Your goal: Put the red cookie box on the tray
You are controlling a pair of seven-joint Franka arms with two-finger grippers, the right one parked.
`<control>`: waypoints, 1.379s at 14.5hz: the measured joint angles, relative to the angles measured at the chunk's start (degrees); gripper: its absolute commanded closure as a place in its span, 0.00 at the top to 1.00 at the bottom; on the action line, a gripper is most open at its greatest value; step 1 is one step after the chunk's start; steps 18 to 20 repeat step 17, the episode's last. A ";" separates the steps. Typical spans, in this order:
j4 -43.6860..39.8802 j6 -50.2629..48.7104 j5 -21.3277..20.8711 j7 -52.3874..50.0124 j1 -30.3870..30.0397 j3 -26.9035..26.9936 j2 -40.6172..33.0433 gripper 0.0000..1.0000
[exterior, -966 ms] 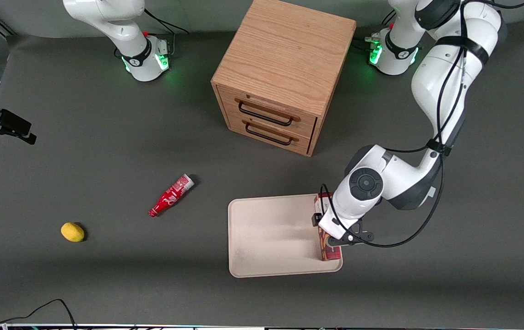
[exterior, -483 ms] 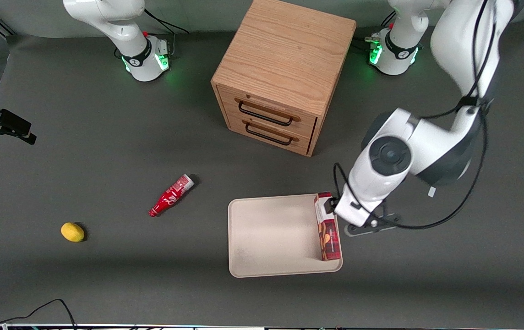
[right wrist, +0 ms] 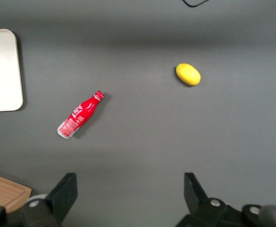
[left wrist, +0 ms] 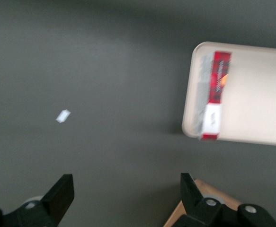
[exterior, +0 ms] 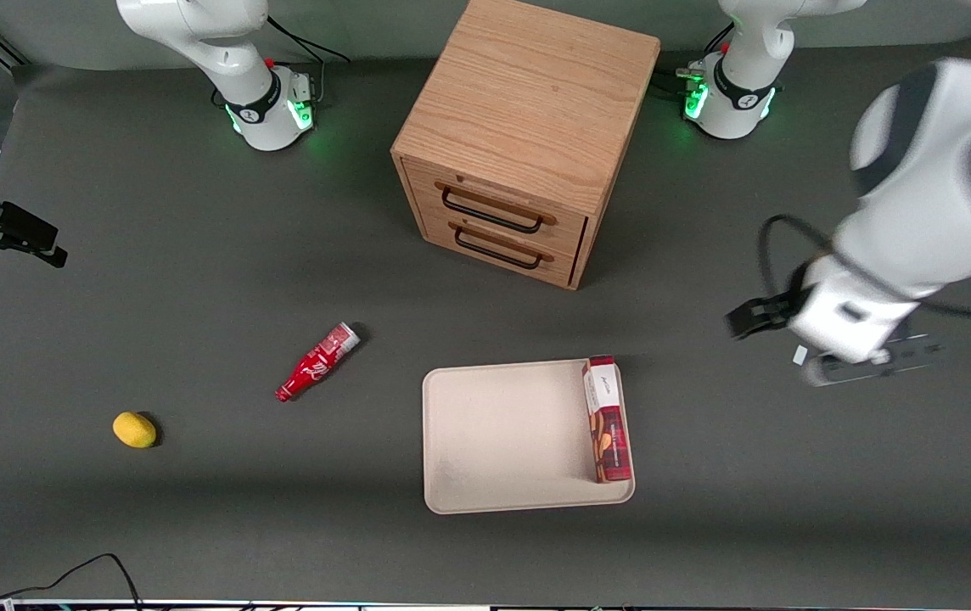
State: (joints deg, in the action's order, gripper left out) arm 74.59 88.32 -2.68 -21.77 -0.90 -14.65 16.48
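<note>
My gripper (left wrist: 124, 198) hangs with jaws open, well clear; the red cookie box (exterior: 606, 418) hugs the tray (exterior: 502, 437) rim and could tip off.

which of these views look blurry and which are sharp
Front view: the gripper and its arm are motion-smeared, while the red cookie box on the tray is crisp. Left wrist view: soft throughout, the box's print unreadable. Right wrist view: sharp, the soda bottle clear.

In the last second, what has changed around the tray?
The gripper left the red cookie box, rose and swung toward the working arm's end of the table, open and empty. The box stayed lying along the tray edge. Bottle, lemon, cabinet unmoved.
</note>
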 measured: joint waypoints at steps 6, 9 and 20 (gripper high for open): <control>3.43 -10.92 3.76 20.45 -0.29 13.29 -10.42 1.00; 12.47 -8.26 3.86 25.34 -0.31 16.60 -16.94 1.00; 24.79 -3.41 3.86 25.96 0.00 16.60 -26.00 1.00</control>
